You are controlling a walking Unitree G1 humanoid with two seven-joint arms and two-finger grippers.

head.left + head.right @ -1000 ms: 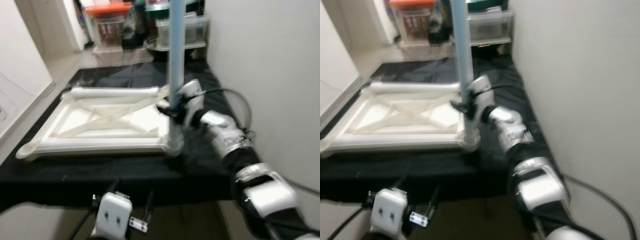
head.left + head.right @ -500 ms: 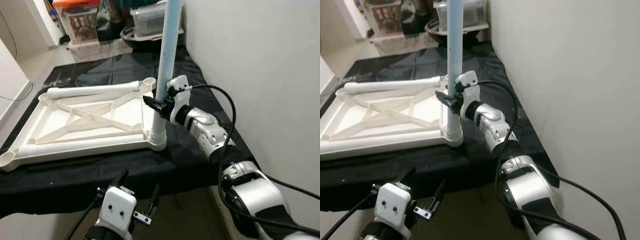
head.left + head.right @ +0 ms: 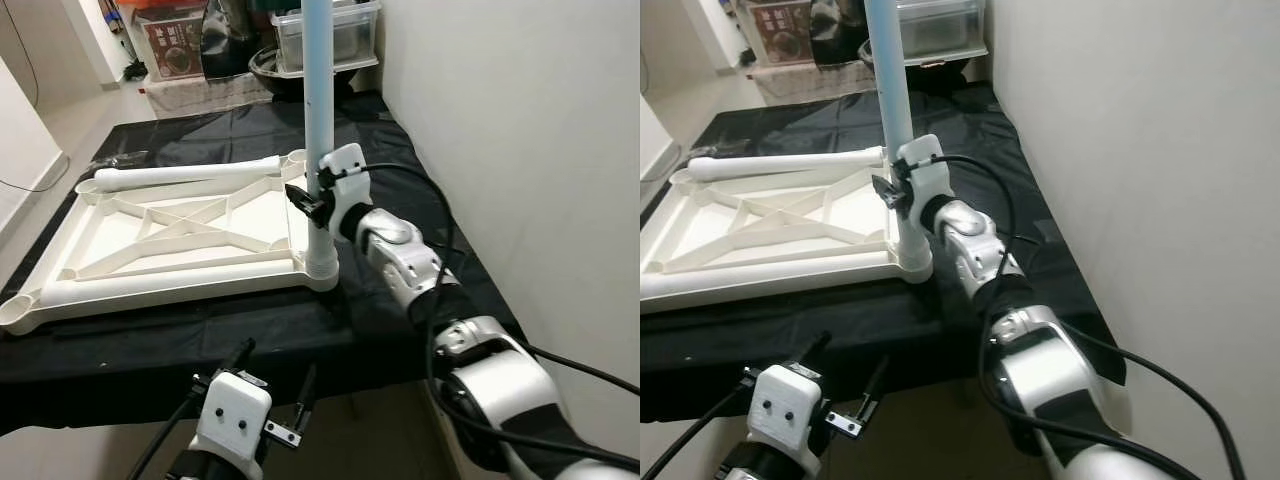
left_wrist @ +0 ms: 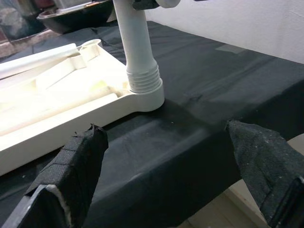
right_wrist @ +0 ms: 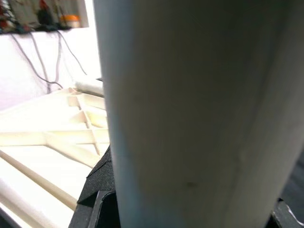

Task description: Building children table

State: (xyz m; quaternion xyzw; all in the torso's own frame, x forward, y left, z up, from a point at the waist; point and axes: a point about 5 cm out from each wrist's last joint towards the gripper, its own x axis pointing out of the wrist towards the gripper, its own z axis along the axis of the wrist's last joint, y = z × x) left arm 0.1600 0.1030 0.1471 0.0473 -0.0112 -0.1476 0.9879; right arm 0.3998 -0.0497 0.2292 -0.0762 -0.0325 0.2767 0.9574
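Note:
A white plastic tabletop (image 3: 150,240) lies upside down on a black cloth, its ribbed underside up. A pale blue-white table leg (image 3: 318,110) stands upright in the near right corner socket (image 3: 322,268). My right gripper (image 3: 308,200) is shut on that leg a little above the socket; up close the leg (image 5: 190,109) sits between its black fingers. A second white leg (image 3: 190,177) lies flat along the tabletop's far edge. My left gripper (image 4: 166,175) hangs open just in front of the near edge of the cloth, facing the socket (image 4: 145,90).
A white wall (image 3: 520,150) runs close along the right. The black cloth (image 3: 400,200) covers a low platform whose near edge drops off in front of me. Storage boxes and a dark bowl (image 3: 275,60) stand on a low cloth-covered support beyond the far end.
The camera has swung, shifting the whole scene. The leg now stands straighter in the corner socket, with my right gripper still clamped on it. The left gripper hangs as before.

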